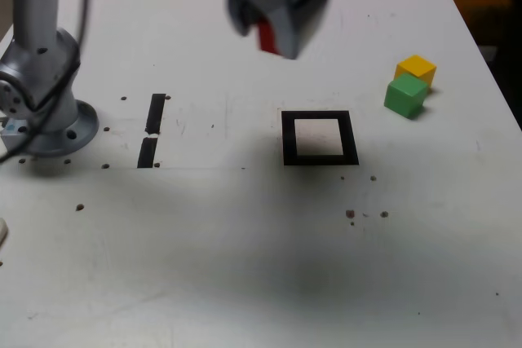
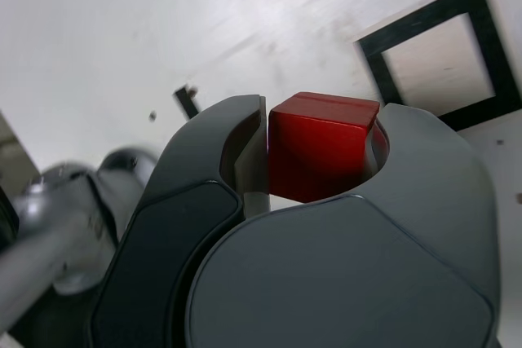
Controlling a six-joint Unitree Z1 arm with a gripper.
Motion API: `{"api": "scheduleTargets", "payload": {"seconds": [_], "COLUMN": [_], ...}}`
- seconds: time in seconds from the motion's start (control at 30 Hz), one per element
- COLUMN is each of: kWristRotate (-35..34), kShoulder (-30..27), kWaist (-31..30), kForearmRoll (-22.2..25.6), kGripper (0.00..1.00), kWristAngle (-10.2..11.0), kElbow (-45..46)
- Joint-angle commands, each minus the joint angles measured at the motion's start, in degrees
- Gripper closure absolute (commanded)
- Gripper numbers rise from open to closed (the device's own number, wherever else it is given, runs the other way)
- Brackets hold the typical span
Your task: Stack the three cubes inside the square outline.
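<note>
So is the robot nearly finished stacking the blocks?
Not yet. The red cube is up in the air between the jaws. The white middle of the square outline looks empty, so nothing seems stacked. The green cube and yellow cube are waiting off to the exterior view's right.

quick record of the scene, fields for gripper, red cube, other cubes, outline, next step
gripper: closed gray gripper, raised above the table
held: glossy red cube, between the fingers
other cubes: matte green cube and yellow cube, close together, exterior view's right of the outline
target: thick black square outline, white centre, no cube inside
next: probably lower the red cube into the outline
</note>
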Motion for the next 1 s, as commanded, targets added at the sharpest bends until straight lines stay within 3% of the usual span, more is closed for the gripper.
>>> {"api": "scheduleTargets", "payload": {"seconds": [0.0, 0.27, 0.5, 0.8, 0.97], "kWristRotate": [-19.5, -28.2, -31.7, -26.4, -25.2], "kShoulder": [-3.0, -1.1, 5.6, 13.7, 16.1], "kWaist": [-0.5, -0.6, 0.4, 1.8, 1.9], "kForearmRoll": [0.2, -5.9, -8.5, -6.8, -5.5], "kGripper": [0.77, 0.77, 0.77, 0.77, 0.77], "kWristAngle": [-1.1, -1.7, -2.3, -3.0, -5.1], "kElbow": [6.1, 5.1, 0.6, -4.2, -5.1]}}
